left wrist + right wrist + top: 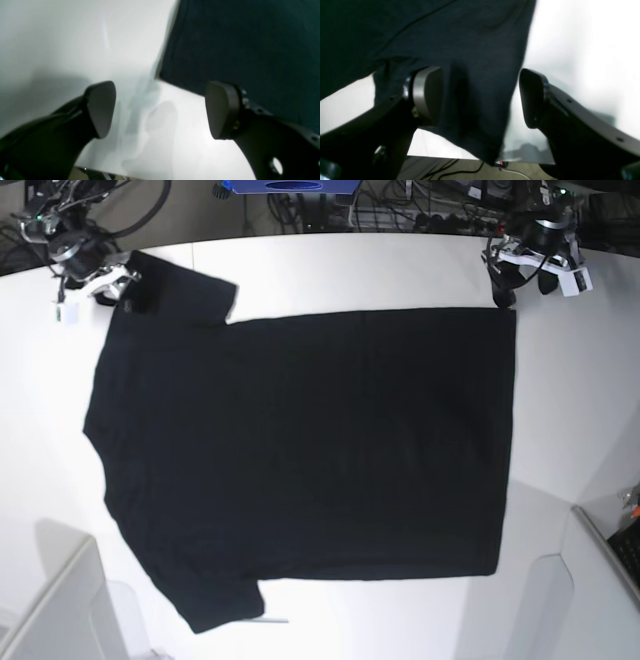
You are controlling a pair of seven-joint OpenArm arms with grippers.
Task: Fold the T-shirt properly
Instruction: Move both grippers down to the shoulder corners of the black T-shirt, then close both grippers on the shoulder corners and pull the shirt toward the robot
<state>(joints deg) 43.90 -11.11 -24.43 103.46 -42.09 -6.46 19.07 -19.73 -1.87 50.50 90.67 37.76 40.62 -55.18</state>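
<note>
The T-shirt (300, 440) lies flat on the white table (350, 270), plain black side up, sleeves toward the left in the base view. My right gripper (113, 283) is at the far sleeve. In the right wrist view that gripper (480, 97) is open, and the sleeve's cloth (470, 50) runs loose between its fingers. My left gripper (503, 295) is at the far hem corner. Seen from the left wrist, it (160, 110) is open over bare table, and the shirt's corner (250, 45) lies just ahead of its fingertips.
Cables and equipment crowd the space beyond the table's far edge, including a blue object (290, 185). Grey panels stand at the near left (60, 610) and near right (600, 580) corners. Cables lie on the floor (460, 172) past the table edge.
</note>
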